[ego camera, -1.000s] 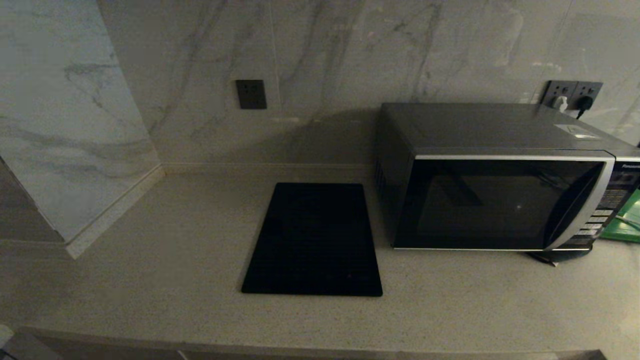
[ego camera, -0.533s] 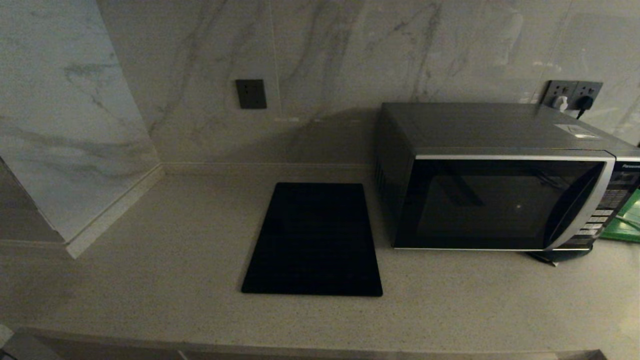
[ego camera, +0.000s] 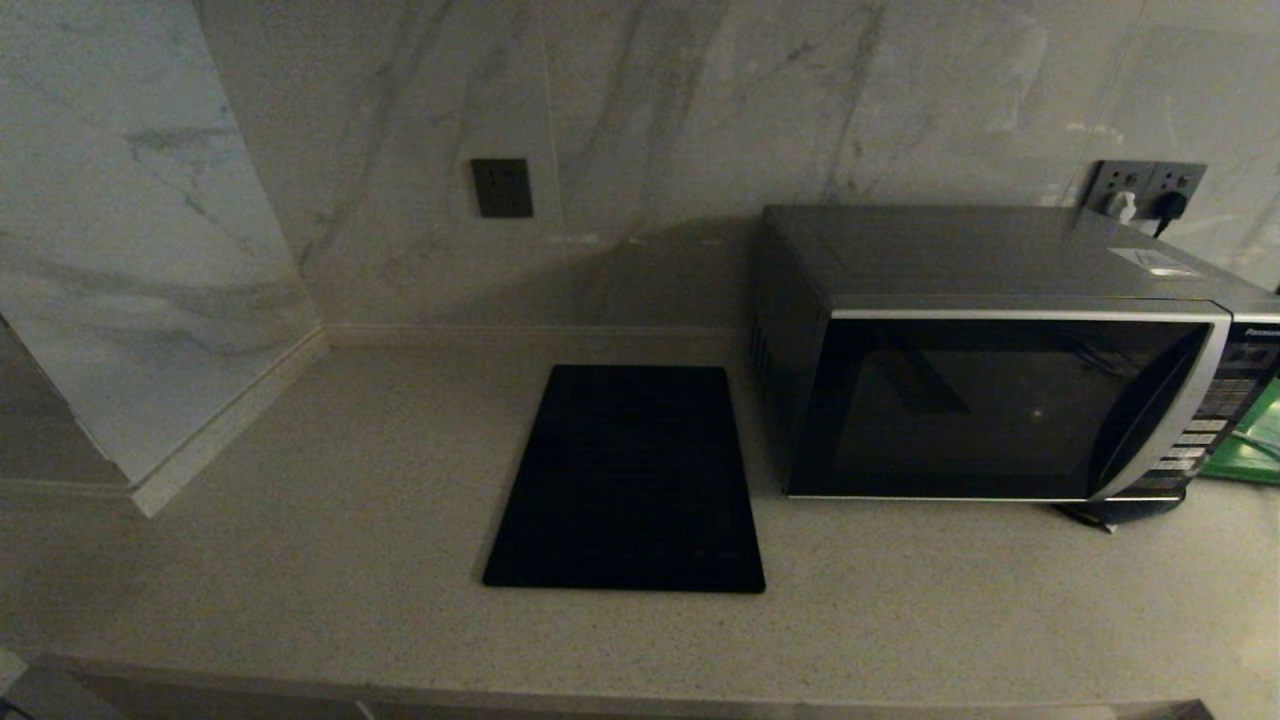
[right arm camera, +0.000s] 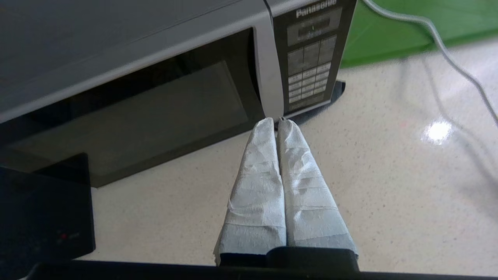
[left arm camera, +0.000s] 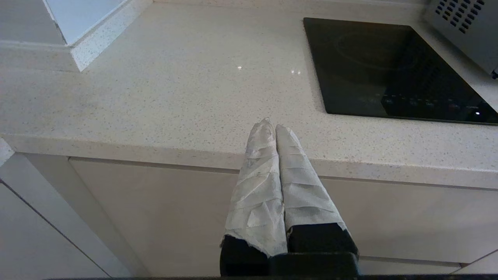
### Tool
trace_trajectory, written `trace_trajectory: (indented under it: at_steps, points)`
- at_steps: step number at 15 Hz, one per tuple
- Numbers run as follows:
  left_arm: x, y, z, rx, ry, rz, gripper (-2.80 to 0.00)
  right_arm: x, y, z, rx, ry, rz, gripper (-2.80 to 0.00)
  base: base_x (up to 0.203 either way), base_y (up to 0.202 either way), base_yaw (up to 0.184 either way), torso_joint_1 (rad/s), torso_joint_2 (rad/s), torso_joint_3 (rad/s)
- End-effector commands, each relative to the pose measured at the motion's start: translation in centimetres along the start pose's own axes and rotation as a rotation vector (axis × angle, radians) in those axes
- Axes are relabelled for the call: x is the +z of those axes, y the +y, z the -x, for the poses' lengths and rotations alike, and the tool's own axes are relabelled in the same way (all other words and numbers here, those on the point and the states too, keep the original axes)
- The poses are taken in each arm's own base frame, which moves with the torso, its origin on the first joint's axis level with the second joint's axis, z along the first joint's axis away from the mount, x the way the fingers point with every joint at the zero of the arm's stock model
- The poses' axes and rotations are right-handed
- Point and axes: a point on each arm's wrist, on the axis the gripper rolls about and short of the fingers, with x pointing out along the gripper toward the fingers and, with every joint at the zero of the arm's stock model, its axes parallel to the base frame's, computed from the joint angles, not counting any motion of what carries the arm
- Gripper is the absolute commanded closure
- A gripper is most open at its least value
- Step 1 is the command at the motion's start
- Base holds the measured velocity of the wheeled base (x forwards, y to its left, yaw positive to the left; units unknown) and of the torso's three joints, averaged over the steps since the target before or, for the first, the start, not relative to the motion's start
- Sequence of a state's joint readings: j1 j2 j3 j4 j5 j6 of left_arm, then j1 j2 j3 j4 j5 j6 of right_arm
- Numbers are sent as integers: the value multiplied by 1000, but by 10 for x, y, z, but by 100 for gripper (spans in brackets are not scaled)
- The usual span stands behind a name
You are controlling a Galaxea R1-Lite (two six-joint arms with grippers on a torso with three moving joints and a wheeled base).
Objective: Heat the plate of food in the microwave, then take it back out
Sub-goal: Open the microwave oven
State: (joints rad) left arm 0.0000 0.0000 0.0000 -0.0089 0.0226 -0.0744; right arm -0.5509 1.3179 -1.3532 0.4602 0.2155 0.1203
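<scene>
On the counter, microwave with door closed.

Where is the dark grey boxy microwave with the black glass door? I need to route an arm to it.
In the head view the dark grey boxy microwave stands on the speckled countertop at the right, against the marble wall, right of the flat black cooktop slab.
</scene>
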Motion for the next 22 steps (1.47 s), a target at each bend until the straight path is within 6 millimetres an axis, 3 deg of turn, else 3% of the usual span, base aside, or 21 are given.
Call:
trace_trajectory:
  at_steps: [1, 6, 11, 13, 15, 19, 22]
  points:
    - [0, 0, 0, 1, 1, 1, 0, -1, -3, -13, -7, 32, -22, -280, 0, 0, 0, 0, 0, 0]
    - [0, 0, 0, 0, 0, 1, 0, -1, -9, -19, -23, 5, -24, -280, 0, 0, 0, 0, 0, 0]
    - [0, 0, 0, 0, 0, 1, 0, -4, -14, -24, -177, 2, -25, -280, 0, 0, 0, 0, 0, 0]
    - [0, 0, 0, 0, 0, 1, 0, -3, -18, -33, -319, -13, 3, -280, 0, 0, 0, 0, 0, 0]
    - [0, 0, 0, 1, 1, 1, 0, -5, -14, -57, -386, -80, 37, -280, 0, 0, 0, 0, 0, 0]
    - [0, 0, 0, 0, 0, 1, 0, -33, 2, -101, -426, -195, 70, -280, 0, 0, 0, 0, 0, 0]
    - [0, 0, 0, 0, 0, 1, 0, -64, 11, -112, -400, -199, 103, -280, 0, 0, 0, 0, 0, 0]
